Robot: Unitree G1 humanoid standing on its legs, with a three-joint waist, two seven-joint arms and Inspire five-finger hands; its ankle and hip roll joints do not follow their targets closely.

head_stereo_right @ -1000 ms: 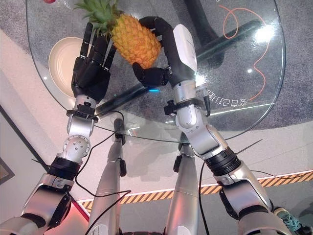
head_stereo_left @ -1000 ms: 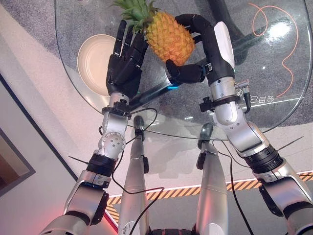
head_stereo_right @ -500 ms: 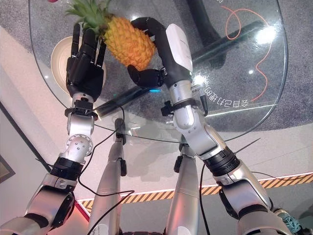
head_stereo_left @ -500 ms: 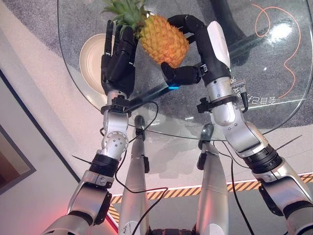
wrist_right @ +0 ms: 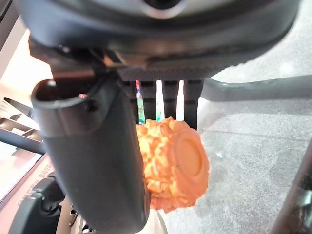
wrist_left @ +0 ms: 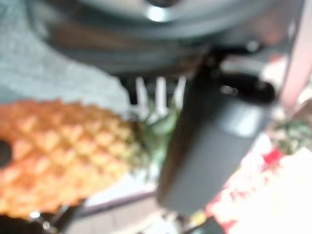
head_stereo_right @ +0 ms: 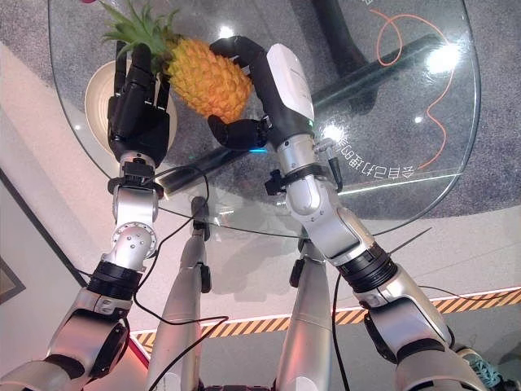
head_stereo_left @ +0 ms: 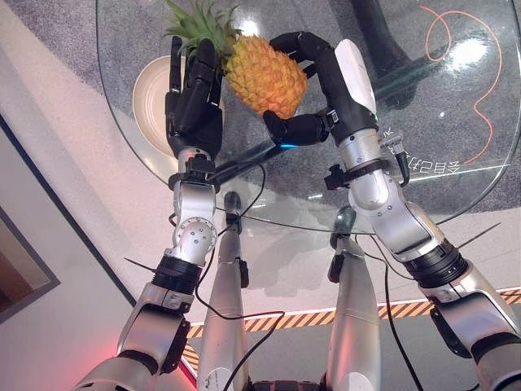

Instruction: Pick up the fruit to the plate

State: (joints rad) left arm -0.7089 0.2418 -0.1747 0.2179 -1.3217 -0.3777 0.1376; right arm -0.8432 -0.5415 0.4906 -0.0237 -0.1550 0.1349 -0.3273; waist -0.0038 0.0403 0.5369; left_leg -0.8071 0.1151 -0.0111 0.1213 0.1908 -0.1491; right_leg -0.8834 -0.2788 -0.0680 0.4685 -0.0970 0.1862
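Two robot hands bracket one fruit above a glass bench (head_stereo_left: 456, 187). Far left: cream plate (head_stereo_left: 149, 102) on the bench, partly behind the left robot hand (head_stereo_left: 194, 110). That hand is open, fingers straight and upright, their tips against the leafy crown of the pineapple (head_stereo_left: 264, 73); it props, doesn't grip. Pineapple is held in the air, not resting on the glass, crown end nearly over the plate's right rim. Long axis tilted: crown up-left past the plate, base down-right. Right robot hand (head_stereo_left: 317, 90) is wrapped round the body, fingers curled over the top, thumb under, so it carries the weight; the right wrist view shows the fruit's flat base (wrist_right: 187, 158) poking out past the fingers.

Key relation: plate lies left of the fruit, just beyond the left robot hand, below the line of the fruit's own axis. Likely next: carry it further left, crown first, w/ the left robot hand clearing the way, then lower it.
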